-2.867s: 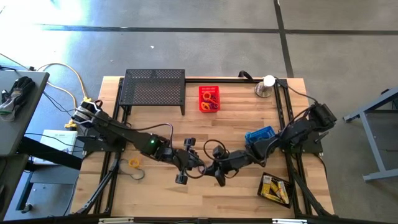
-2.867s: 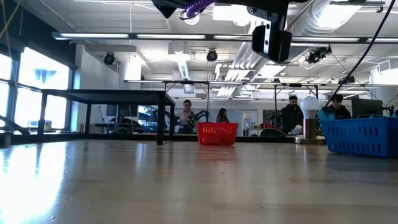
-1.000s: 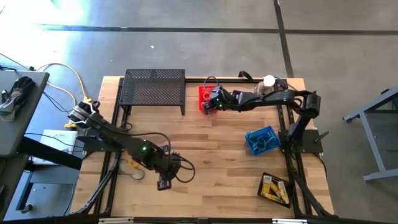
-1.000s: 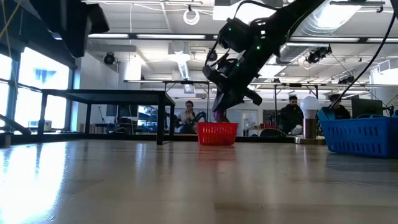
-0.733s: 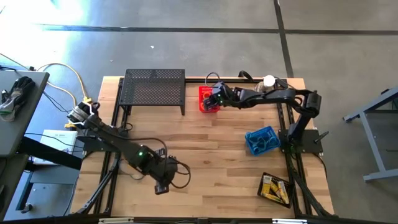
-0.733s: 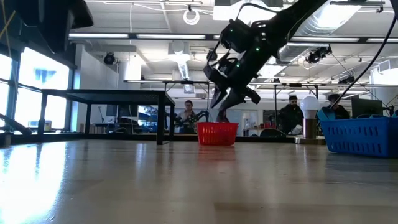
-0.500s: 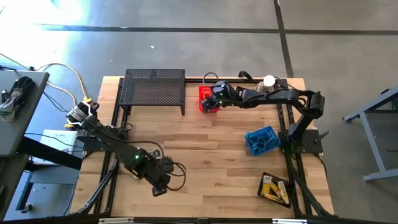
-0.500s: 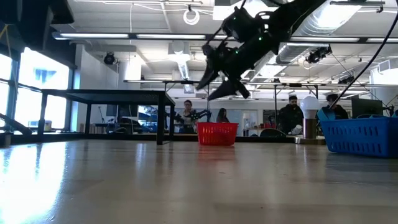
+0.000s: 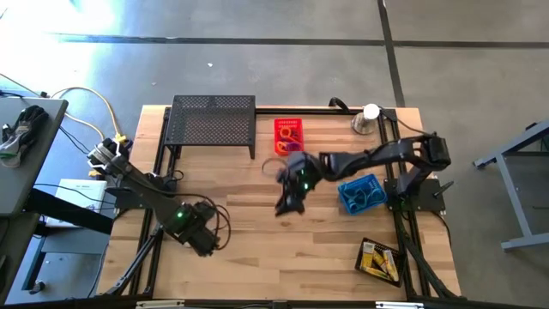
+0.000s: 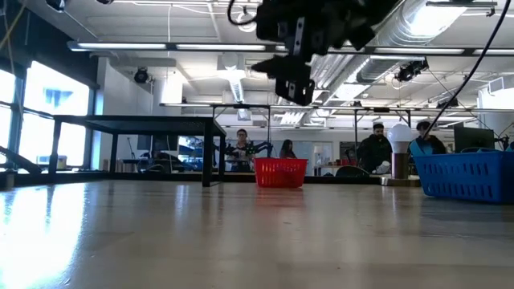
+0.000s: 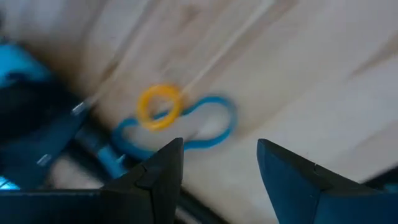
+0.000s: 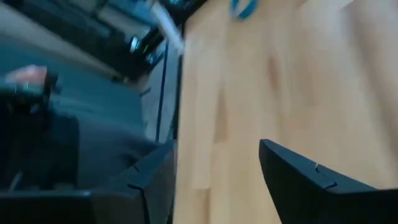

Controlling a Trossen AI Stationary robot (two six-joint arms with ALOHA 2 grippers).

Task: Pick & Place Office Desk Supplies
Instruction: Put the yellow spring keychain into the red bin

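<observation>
Swinging back from the far edge, my right gripper [image 9: 286, 204] now hangs over the middle of the table with its fingers spread and nothing between them; a second ago it was pinched shut over the red basket [image 9: 288, 136], so I judge the loop it carried has been dropped in there and one more item is sorted; nearest me, my left gripper [image 9: 207, 241] has pulled back toward the front-left corner, fingers apart and empty, looking down on a yellow elastic loop [image 11: 159, 106] lying across a thin band loop [image 11: 186, 129] on the wood, which I take as the next pick; to the front right the yellow-and-white boxes [image 9: 380, 259] sit in a dark tray; further back the blue basket [image 9: 359, 193] holds dark band loops; beyond it the red basket shows orange and yellow loops inside; the black mesh shelf [image 9: 213, 122] stands at the far edge; I can read no brand, label or writing anywhere.
</observation>
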